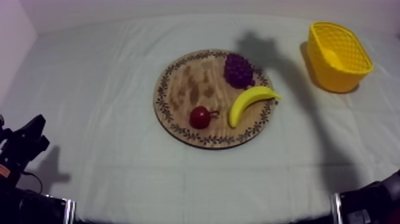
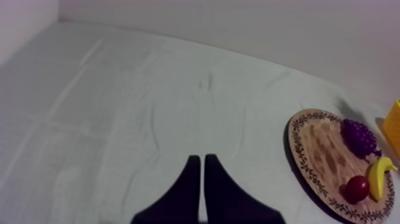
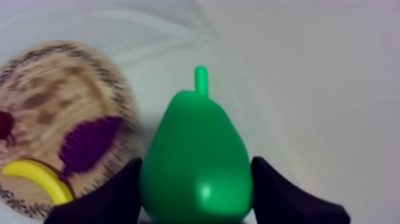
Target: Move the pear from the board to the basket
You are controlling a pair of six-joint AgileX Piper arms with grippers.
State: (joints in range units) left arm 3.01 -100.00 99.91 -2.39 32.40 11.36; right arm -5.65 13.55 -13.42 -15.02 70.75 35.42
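Cloth [image 1: 107, 173] lay under the wooden board [image 1: 184, 89] at the top view's centre, with the yellow basket [image 1: 333, 77] at upper right. The pear [image 3: 193, 149] hung clamped between the right gripper's [image 3: 196, 170] fingers above the cloth beside the board, while the left gripper [image 1: 33, 134] sat pinched together on nothing at lower left. Carrying looked to be the step in hand; next, the pear needed swinging over the basket's mouth and lowering before release.
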